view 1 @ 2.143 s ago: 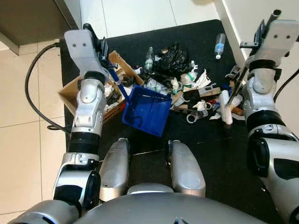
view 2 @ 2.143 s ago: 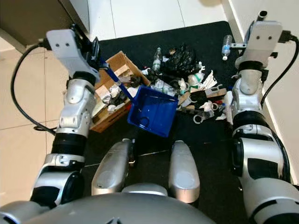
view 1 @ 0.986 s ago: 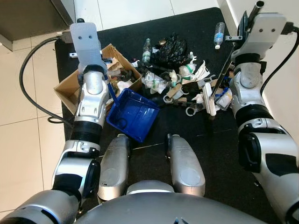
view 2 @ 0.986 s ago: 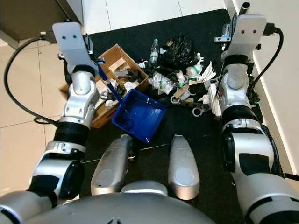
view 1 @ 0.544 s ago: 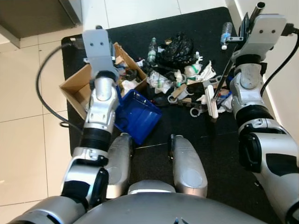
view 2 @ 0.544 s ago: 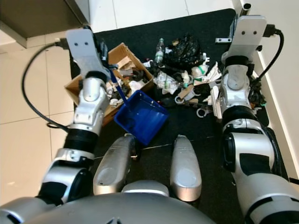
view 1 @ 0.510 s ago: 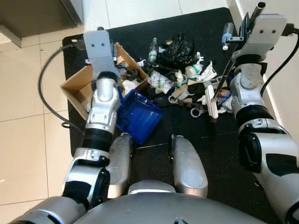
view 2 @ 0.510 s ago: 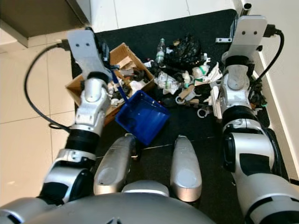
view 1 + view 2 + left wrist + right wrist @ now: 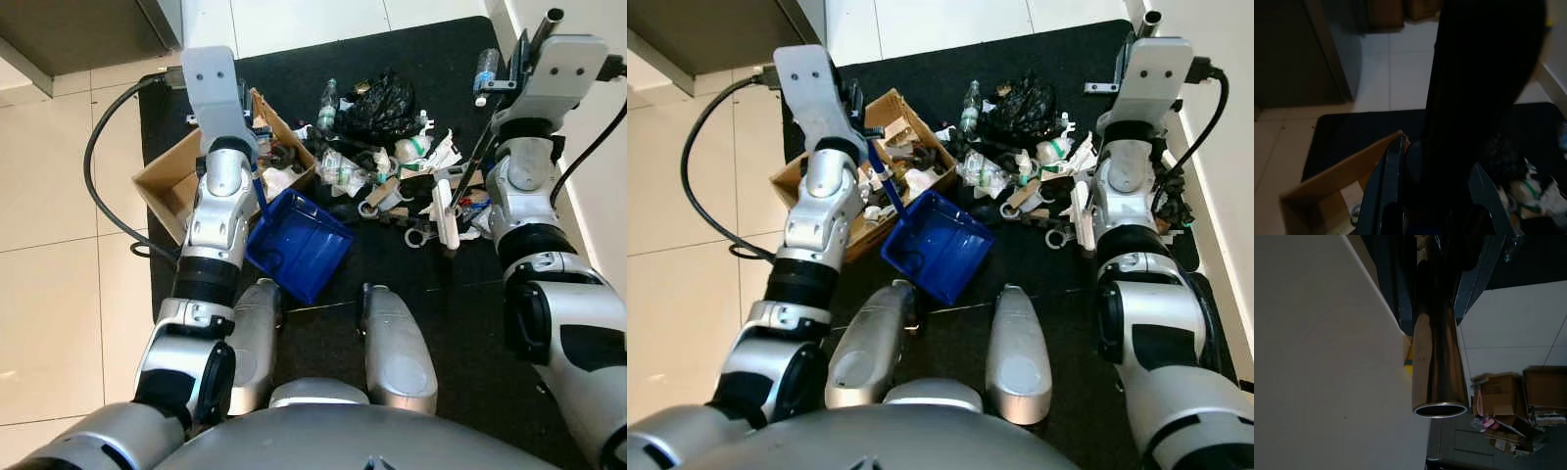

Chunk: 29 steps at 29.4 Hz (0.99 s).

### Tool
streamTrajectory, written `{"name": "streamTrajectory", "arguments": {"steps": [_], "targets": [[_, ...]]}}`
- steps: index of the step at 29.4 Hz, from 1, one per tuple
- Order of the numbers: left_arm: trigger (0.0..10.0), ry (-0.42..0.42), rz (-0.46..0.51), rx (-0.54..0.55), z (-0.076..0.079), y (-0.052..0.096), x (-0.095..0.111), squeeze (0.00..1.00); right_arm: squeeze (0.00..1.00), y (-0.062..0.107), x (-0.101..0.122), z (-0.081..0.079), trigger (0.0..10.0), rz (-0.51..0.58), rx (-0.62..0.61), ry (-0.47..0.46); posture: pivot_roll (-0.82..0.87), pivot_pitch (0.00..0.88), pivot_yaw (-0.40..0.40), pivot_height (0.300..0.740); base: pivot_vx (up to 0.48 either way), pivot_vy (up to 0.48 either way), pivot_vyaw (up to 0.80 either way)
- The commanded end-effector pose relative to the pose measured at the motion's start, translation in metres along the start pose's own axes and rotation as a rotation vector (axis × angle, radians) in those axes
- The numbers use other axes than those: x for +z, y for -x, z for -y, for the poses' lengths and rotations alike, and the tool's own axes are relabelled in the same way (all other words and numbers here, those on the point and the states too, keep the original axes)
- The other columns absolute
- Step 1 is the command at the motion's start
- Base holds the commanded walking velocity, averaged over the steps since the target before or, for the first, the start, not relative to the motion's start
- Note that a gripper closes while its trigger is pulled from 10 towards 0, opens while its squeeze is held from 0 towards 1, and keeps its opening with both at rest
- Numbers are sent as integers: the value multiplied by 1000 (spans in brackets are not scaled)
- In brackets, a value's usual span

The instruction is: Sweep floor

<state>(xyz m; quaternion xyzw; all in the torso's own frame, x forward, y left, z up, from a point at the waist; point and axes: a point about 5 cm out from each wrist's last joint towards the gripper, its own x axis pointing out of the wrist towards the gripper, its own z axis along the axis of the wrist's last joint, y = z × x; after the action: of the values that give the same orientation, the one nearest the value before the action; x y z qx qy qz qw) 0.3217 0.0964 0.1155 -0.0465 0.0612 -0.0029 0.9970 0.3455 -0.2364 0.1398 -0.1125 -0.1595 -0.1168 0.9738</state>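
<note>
Dustpan (image 9: pixel 299 244) held by left claw (image 9: pixel 253 166); broom (image 9: pixel 449 217) gripped by right claw (image 9: pixel 519 54).
Litter (image 9: pixel 387 166) could be swept past the tilted pan.

A black mat (image 9: pixel 323 39) lay on beige floor tiles (image 9: pixel 59 196); a white wall (image 9: pixel 1317 357) rose alongside, with stacked cardboard boxes (image 9: pixel 1508 401) beyond.

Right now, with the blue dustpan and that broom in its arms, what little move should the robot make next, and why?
Probably a short move of the blue dustpan toward the litter, with the broom held still. The litter pile lies on the black mat between them, the pan looks empty, and its open edge sits short of the pile, so the left arm may need to tip it closer.
</note>
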Motion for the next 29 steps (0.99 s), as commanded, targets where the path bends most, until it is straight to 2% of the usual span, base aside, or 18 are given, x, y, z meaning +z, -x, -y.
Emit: {"name": "streamTrajectory", "arguments": {"steps": [1, 3, 6, 9, 11, 13, 16, 24, 28, 29], "targets": [[10000, 54, -95, -135, 22, 8, -18, 0, 0, 0, 3, 4, 10000, 32, -16, 0, 77, 163, 70, 740, 0, 0, 0], [10000, 56, -50, -246, 35, 13, -7, 0, 0, 0, 3, 4, 10000, 33, -17, 0, 80, 161, 70, 740, 0, 0, 0], [10000, 86, -60, -367, 49, 20, -1, 0, 0, 0, 3, 3, 10000, 33, -16, -1, 85, 159, 71, 740, 0, 0, 0], [10000, 60, -62, -413, 55, 24, -1, 0, 0, 0, 3, 2, 10000, 32, -15, -3, 88, 157, 72, 740, 0, 0, 0], [10000, -27, -46, -407, 53, 26, -4, 0, 0, -1, 4, 0, 10000, 32, -14, -6, 84, 157, 75, 740, 0, 0, 0], [10000, -162, -9, -398, 46, 26, -7, 0, 0, -1, 4, 0, 10000, 32, -14, -7, 85, 158, 77, 740, 0, 0, 0], [10000, -186, -22, -408, 42, 28, -10, 0, 0, 0, 3, 0, 10000, 31, -16, -7, 90, 157, 77, 740, 0, 0, 0], [10000, -160, -142, -415, 27, 37, -25, 0, 0, 1, 1, 2, 10000, 25, -21, -4, 90, 159, 79, 740, 0, 0, 0], [10000, -167, -147, -390, 21, 36, -28, 0, 0, 1, 1, 2, 10000, 24, -22, -4, 93, 159, 77, 740, 0, 0, 0], [10000, -192, -138, -364, 18, 35, -29, 0, 0, 1, 1, 1, 10000, 24, -20, -4, 94, 159, 76, 740, 0, 0, 0]]}}
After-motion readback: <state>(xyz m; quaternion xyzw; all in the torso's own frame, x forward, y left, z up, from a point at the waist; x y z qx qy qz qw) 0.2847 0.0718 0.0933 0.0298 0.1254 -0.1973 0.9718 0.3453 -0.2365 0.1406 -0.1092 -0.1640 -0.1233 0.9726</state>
